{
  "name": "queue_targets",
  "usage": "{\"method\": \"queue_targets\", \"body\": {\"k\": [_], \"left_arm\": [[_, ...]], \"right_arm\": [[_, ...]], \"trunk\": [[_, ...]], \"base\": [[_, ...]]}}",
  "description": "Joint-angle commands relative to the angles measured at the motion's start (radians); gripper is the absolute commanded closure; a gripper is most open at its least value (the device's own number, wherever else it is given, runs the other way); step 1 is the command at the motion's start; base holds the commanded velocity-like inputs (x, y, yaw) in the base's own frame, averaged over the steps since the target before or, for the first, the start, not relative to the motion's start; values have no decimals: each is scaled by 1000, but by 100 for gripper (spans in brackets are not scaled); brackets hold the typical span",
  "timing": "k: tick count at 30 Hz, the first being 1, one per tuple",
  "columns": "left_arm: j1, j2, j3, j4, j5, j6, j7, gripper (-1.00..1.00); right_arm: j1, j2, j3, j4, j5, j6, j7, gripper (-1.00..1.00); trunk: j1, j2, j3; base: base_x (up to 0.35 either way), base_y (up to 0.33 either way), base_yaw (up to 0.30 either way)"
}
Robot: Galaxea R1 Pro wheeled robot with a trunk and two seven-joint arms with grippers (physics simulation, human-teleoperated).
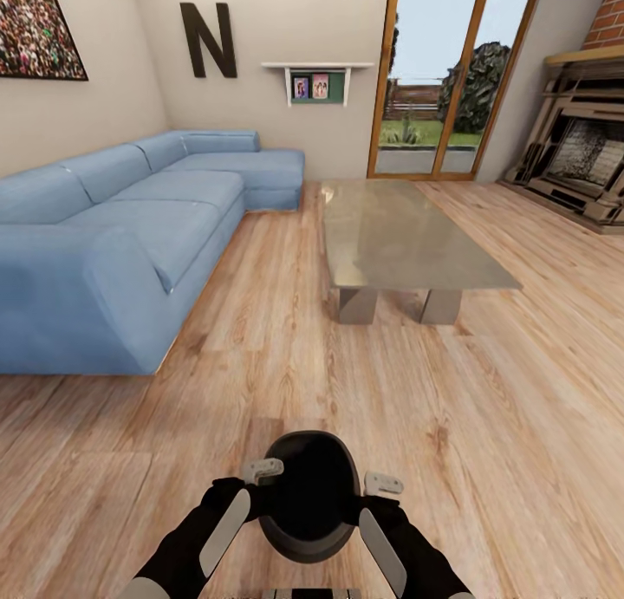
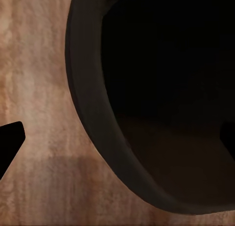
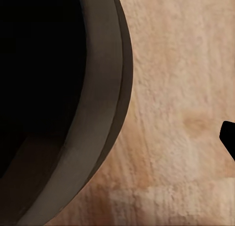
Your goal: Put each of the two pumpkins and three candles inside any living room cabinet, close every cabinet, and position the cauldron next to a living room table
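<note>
The cauldron (image 1: 309, 495) stands below the two grippers, mouth up, low in front of the robot on the wooden floor (image 1: 485, 426). The left gripper (image 1: 250, 488) sits at the pot's left rim and the right gripper (image 1: 374, 498) at its right rim; each wrist view shows the thick dark rim running between that gripper's fingers, but each pair of jaws is wide open, not clamped on the rim wall. The coffee table (image 1: 407, 235) stands well ahead of the jaws, with the blue sofa (image 1: 130, 235) off to their left. The pot looks rigid, bulky and probably heavy, with smooth sides that offer little grip. The rim on opposite sides seems the sensible hold, kept level so it does not swing or slip.
</note>
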Motion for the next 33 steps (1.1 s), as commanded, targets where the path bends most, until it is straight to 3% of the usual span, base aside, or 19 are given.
{"method": "queue_targets", "body": {"k": [1, 8, 14, 20, 27, 33], "left_arm": [[0, 0, -2, -1, 10, 2, 10, -100], [-1, 0, -2, -1, 11, 2, 10, -100], [-1, 1, -2, -1, 10, 2, 10, -100], [0, 0, -2, -1, 10, 2, 10, -100], [0, 1, -2, -1, 10, 2, 10, -100], [-1, 1, -2, -1, 9, 2, 10, -100]], "right_arm": [[-1, -1, 4, -1, -10, 2, -10, -100], [-1, -1, 4, -1, -9, 0, -10, -100], [-1, -1, 4, -1, -9, 0, -10, -100], [-1, -1, 4, -1, -10, 0, -10, -100], [-1, -1, 4, 0, -10, -1, -10, -100], [-1, -1, 4, 0, -10, -10, -10, -100]], "trunk": [[4, -8, -4], [17, -30, -29], [17, -30, -29], [20, -31, -52], [20, -31, -52], [22, -32, -68]], "base": [[0, 0, 0], [0, 0, 0], [0, 0, 0], [0, 0, 0], [0, 0, 0], [0, 0, 0]]}}
